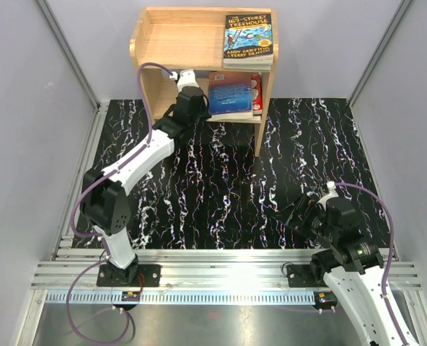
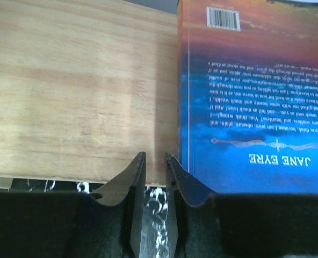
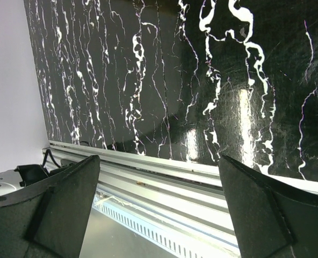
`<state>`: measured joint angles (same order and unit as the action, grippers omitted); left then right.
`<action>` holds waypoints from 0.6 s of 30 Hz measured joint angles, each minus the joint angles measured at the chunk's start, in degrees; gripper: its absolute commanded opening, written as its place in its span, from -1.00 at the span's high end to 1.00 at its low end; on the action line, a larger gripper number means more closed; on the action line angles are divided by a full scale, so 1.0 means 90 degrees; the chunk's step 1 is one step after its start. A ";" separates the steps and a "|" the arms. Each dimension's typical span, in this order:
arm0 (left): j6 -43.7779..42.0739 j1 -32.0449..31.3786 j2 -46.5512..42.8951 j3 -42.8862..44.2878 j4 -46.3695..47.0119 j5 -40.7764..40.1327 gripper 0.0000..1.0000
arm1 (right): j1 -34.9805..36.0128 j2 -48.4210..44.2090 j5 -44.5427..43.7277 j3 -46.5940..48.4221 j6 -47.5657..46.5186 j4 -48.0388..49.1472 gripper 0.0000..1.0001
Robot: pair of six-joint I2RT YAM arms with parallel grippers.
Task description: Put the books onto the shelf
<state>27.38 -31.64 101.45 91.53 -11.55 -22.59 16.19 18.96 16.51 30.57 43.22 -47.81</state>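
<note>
The left gripper (image 2: 155, 157), jaws nearly shut on nothing, sits at the lower tier of the shelf (image 1: 172, 37), just left of the blue-orange book (image 2: 255, 97). A Treehouse book (image 1: 248, 37) lies on top, at the right side. The right gripper (image 3: 159, 158) hangs spread wide.

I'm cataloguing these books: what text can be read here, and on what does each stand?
"STOREY TREEHOUSE": cover of the paperback on top of the shelf; the number before it is blurred.
"ANDY GRIFFITHS & TERRY DENTON": same cover, lower down.
"JANE EYRE": back cover of the blue-orange book, upside down in the left wrist view.
Its blurb and barcode digits: too small to read.
</note>
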 measured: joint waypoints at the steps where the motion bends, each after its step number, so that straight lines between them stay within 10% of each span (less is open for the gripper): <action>1: 0.0005 0.0005 0.0073 0.0075 0.0002 0.0000 0.56 | 0.0000 0.0002 0.0005 -0.0022 -0.0002 0.0000 -0.98; 11: 0.0223 0.0022 0.0454 0.0503 0.0051 0.0056 0.30 | 0.0000 0.0010 0.0015 -0.0107 -0.0005 0.0083 -0.98; 18: -0.0049 0.0017 0.1115 0.1428 -0.0121 0.0000 -0.78 | 0.0000 0.0007 0.0041 -0.0151 -0.0002 0.0153 -0.97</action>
<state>26.94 -31.48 111.48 104.38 -12.64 -22.59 16.19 19.03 16.88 29.21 43.20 -46.44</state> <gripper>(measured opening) 0.772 0.987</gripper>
